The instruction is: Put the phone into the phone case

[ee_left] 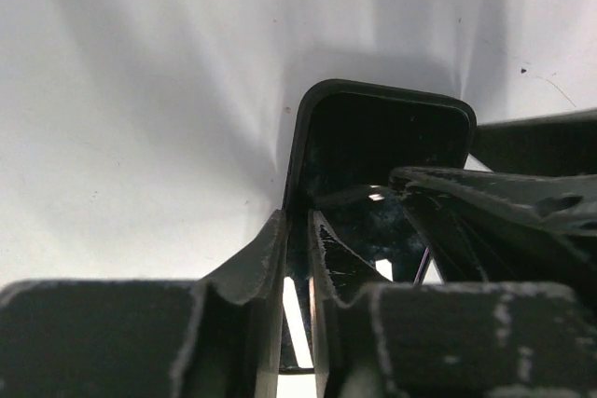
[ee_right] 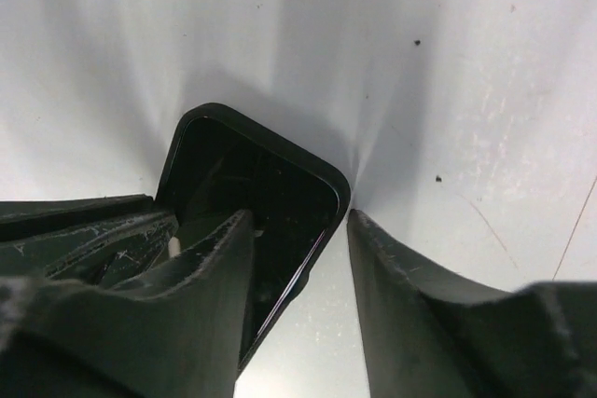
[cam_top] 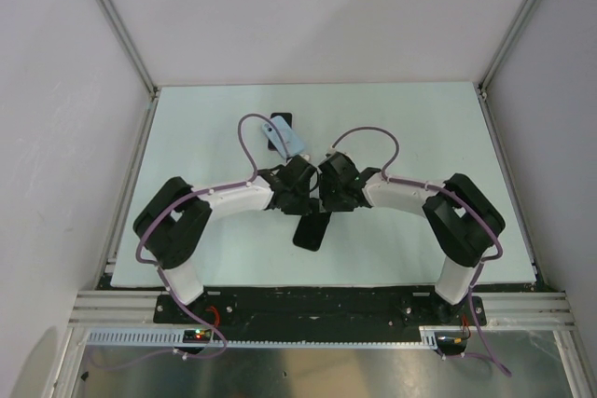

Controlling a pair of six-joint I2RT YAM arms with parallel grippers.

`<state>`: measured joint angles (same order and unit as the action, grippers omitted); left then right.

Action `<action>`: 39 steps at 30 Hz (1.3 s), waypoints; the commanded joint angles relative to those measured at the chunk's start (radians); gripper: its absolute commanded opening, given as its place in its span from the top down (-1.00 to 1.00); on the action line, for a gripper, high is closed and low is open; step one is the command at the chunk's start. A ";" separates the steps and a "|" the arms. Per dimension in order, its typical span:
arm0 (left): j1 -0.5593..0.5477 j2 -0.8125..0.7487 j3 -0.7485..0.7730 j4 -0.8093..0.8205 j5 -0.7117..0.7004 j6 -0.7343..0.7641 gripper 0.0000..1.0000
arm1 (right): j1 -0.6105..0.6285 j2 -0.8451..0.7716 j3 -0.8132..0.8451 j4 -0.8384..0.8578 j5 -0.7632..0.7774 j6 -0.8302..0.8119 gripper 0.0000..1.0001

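Observation:
The black phone case [ee_left: 392,90] lies flat on the white table between both grippers, near the front middle in the top view. The glossy black phone [ee_left: 373,146] shows inside its rim; in the right wrist view a thin bright edge of the phone [ee_right: 252,184] stands slightly proud of the case [ee_right: 280,137] along the right side. My left gripper [ee_left: 297,216] is shut on the case's left wall, its fingers almost together. My right gripper [ee_right: 298,214] stands open across the case's right corner, one finger over the screen and the other outside the rim.
Behind the arms, a light blue flat object [cam_top: 289,137] lies across a small black one [cam_top: 280,121] at the back middle of the table. Metal frame posts [cam_top: 117,20] and white walls enclose the table on three sides.

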<state>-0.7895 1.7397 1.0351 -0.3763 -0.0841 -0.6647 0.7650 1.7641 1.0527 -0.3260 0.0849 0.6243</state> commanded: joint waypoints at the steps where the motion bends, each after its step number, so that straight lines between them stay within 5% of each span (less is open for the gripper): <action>1: 0.012 -0.044 -0.039 -0.033 0.032 -0.014 0.51 | -0.022 -0.004 0.001 0.024 0.002 -0.015 -0.16; 8: 0.130 -0.277 -0.055 -0.067 0.057 0.012 -0.02 | 0.063 -0.140 0.002 -0.050 0.153 0.171 -0.65; 15: 0.224 -0.517 -0.139 -0.113 0.061 0.045 -0.34 | 0.248 -0.071 0.054 -0.172 0.392 0.542 -0.96; 22: 0.251 -0.646 -0.197 -0.134 0.098 0.083 -0.41 | 0.293 0.046 0.175 -0.336 0.504 0.716 -0.99; 39: 0.259 -0.693 -0.228 -0.141 0.137 0.107 -0.43 | 0.295 0.209 0.270 -0.371 0.465 0.647 -0.90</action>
<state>-0.5369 1.0634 0.8135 -0.5266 0.0345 -0.5831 1.0565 1.9297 1.2919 -0.6567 0.5163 1.2606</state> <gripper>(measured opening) 0.714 0.989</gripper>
